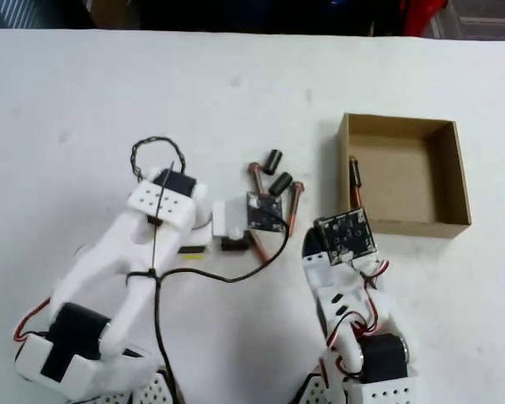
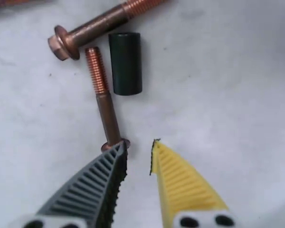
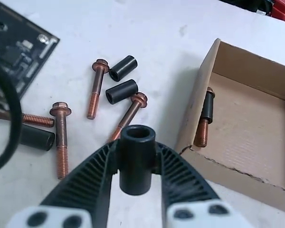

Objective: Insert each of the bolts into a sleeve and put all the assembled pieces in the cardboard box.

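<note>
My right gripper [image 3: 137,151] is shut on a black sleeve [image 3: 137,135], held upright above the table beside the cardboard box [image 3: 256,118]. One bolt with a sleeve on it [image 3: 204,116] lies inside the box [image 1: 442,225], against its left wall. Loose copper bolts [image 3: 96,90] [image 3: 61,140] [image 3: 128,114] and black sleeves [image 3: 122,68] [image 3: 121,91] lie on the table to the left of the box. My left gripper [image 2: 138,149] is open just above the table. Its grey fingertip [image 2: 115,154] touches the head of a bolt [image 2: 104,99], and a sleeve [image 2: 126,61] lies beside that bolt.
A second bolt [image 2: 92,28] lies across the far end of that bolt and sleeve. Both arms' camera boards [image 1: 265,210] [image 1: 345,234] and a black cable [image 1: 156,151] hang over the middle of the white table [image 1: 84,101].
</note>
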Controlling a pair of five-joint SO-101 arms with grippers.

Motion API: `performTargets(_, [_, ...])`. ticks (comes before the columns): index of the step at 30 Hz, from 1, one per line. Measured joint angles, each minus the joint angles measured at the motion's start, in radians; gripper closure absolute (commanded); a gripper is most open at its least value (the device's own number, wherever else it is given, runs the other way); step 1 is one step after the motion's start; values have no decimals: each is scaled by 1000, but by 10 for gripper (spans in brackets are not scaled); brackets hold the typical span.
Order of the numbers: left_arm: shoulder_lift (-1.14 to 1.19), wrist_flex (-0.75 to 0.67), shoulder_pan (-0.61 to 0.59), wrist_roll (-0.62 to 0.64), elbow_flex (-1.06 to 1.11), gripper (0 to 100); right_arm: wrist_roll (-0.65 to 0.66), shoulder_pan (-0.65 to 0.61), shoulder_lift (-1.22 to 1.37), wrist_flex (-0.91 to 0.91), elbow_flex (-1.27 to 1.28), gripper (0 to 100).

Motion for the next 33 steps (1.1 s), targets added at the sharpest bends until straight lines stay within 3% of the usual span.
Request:
performTargets(9, [0,-6,0,0,46,880,0,0,0,6,0,981])
performTargets(23, [5,-199,2,0,52,880,0,0,0,29,0,981])
performTargets(33, [265,-164,-17,-14,-104,880,0,0,0,29,0,981])
